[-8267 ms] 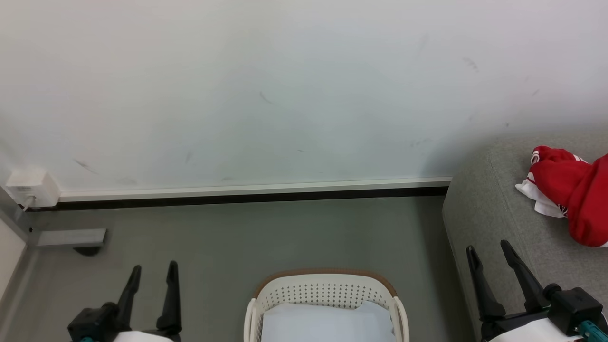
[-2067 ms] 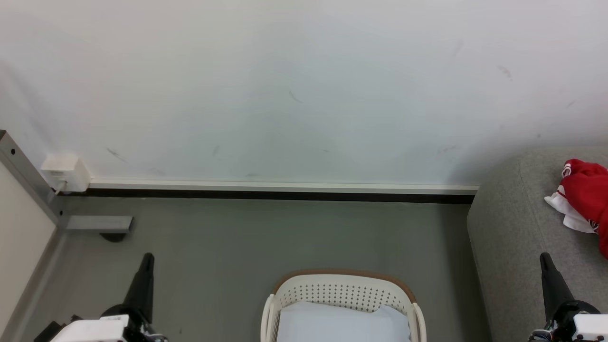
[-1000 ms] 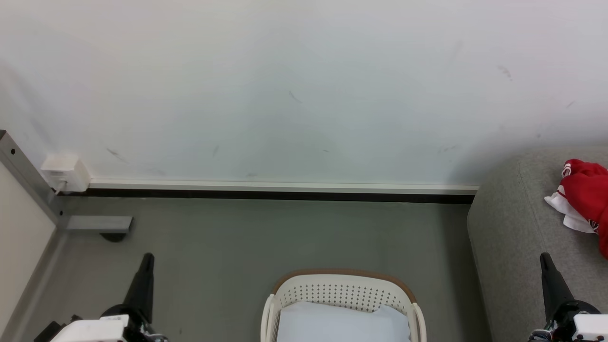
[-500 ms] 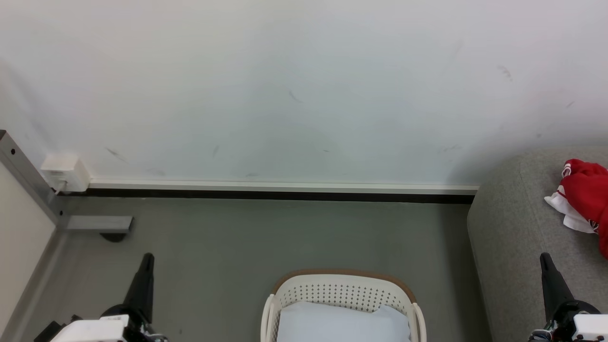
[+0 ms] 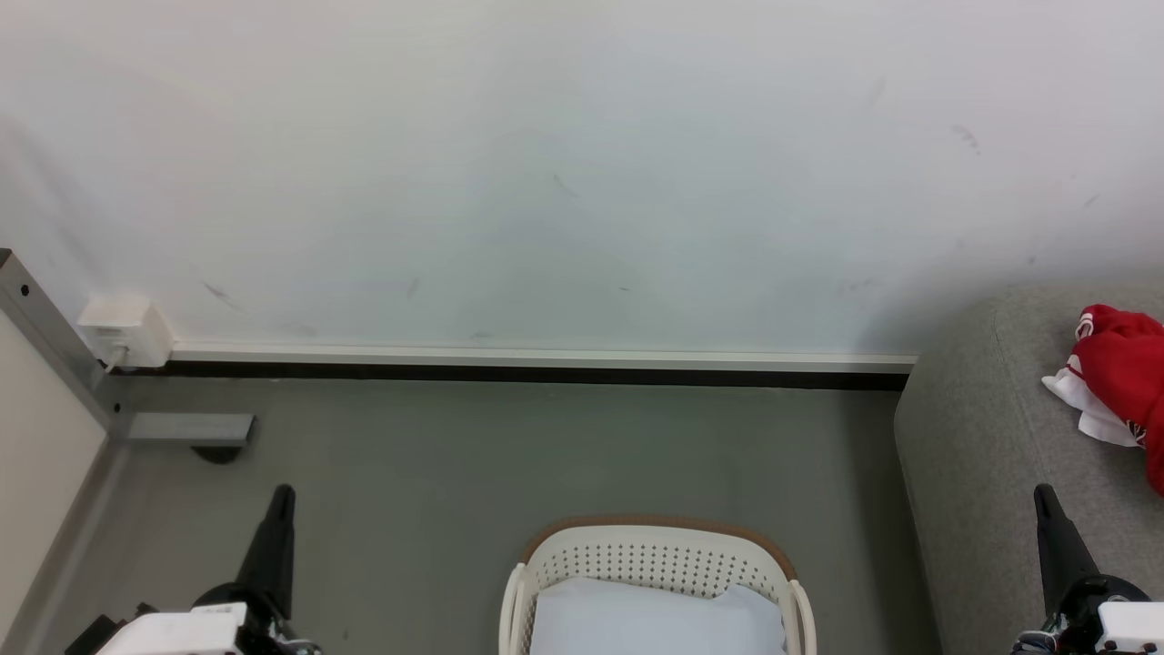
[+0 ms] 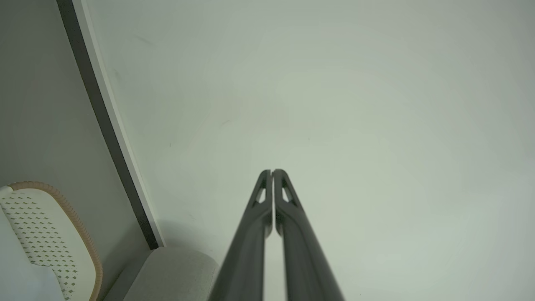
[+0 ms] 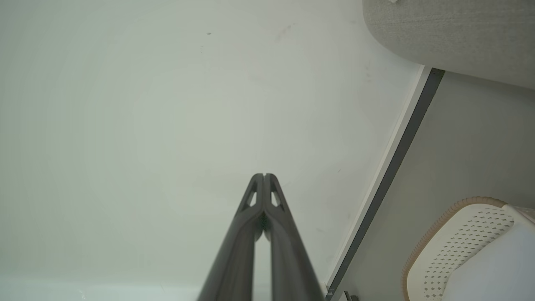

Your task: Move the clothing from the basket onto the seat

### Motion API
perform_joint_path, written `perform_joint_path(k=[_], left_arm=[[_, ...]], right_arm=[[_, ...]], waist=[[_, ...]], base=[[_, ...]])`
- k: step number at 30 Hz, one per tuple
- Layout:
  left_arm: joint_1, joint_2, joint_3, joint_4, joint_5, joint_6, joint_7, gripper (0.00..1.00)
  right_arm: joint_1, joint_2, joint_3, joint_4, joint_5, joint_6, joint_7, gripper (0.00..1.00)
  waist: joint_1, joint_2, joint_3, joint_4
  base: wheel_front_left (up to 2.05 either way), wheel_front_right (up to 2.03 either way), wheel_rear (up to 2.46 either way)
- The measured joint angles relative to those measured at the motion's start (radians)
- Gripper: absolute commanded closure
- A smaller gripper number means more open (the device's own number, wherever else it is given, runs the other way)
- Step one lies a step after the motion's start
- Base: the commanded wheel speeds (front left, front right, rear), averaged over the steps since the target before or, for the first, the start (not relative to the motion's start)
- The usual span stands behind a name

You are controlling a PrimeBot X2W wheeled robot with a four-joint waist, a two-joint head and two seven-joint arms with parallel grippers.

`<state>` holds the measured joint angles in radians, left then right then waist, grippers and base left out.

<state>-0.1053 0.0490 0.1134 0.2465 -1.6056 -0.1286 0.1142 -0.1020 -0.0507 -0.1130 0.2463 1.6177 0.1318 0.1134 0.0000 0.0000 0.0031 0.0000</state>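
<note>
The red clothing (image 5: 1126, 368) with white trim lies bunched on the grey seat (image 5: 982, 437) at the right edge of the head view. The cream basket (image 5: 655, 557) with a brown rim stands on the floor at bottom centre; a pale bluish-white sheet (image 5: 655, 623) lies inside it. My left gripper (image 5: 282, 496) is at lower left, shut and empty, fingers pointing up. My right gripper (image 5: 1044, 496) is at lower right beside the seat, also shut and empty. In the wrist views the left gripper (image 6: 272, 171) and the right gripper (image 7: 264, 175) have fingertips pressed together against the white wall.
A white wall (image 5: 546, 182) with a dark baseboard (image 5: 527, 371) runs across the back. A white socket box (image 5: 125, 327) and a grey metal post (image 5: 55, 350) stand at the left. Grey floor (image 5: 546, 455) lies between basket and wall.
Since the earliest frame the camera has shifted, and both grippers have gone from open to shut. Over the last second nothing has moved.
</note>
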Motion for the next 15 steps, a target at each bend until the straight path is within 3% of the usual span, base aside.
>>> perform_joint_path(k=[15], left_arm=[[0.0,0.0,0.0,0.0,0.0,0.0,0.0,1.0]], right_arm=[[0.0,0.0,0.0,0.0,0.0,0.0,0.0,1.0]], waist=[[0.0,0.0,0.0,0.0]], base=[[0.0,0.0,0.0]])
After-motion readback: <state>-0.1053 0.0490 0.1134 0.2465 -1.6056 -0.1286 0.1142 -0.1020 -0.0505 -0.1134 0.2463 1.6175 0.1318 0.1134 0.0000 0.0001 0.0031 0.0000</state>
